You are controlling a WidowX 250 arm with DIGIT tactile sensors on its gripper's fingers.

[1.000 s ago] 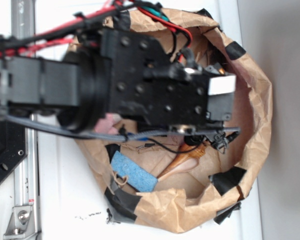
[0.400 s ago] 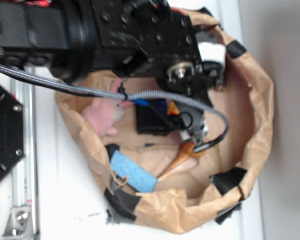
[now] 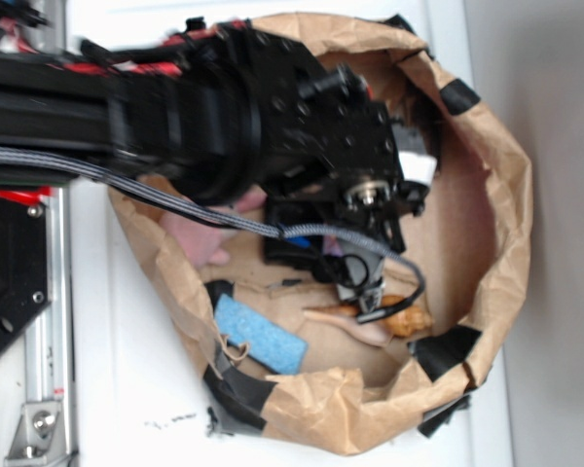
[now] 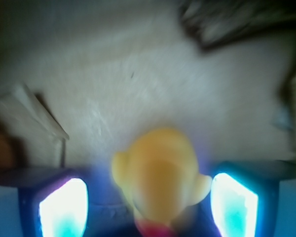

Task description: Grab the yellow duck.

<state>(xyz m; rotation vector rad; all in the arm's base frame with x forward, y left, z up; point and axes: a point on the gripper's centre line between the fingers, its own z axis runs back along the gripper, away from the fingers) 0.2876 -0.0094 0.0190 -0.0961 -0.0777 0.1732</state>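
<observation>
The yellow duck (image 4: 158, 173) fills the lower middle of the wrist view, blurred, with a red patch at its bottom edge. It sits between my gripper's (image 4: 150, 190) two glowing fingers (image 4: 64, 207). There is a gap on the left side, and the duck's right bump nearly meets the right finger. The gripper is open around the duck. In the exterior view the black arm (image 3: 302, 126) reaches into the brown paper bag (image 3: 506, 195) and hides the duck.
Inside the bag lie a pink plush bunny (image 3: 200, 238) at the left, a blue sponge (image 3: 258, 336) at the lower left and a tan-and-brown seashell (image 3: 370, 323) near the front wall. The bag's crumpled, taped walls ring the arm closely.
The arm has swung across the bag and its wrist now sits deeper over the middle. The seashell has turned and shifted to the right.
</observation>
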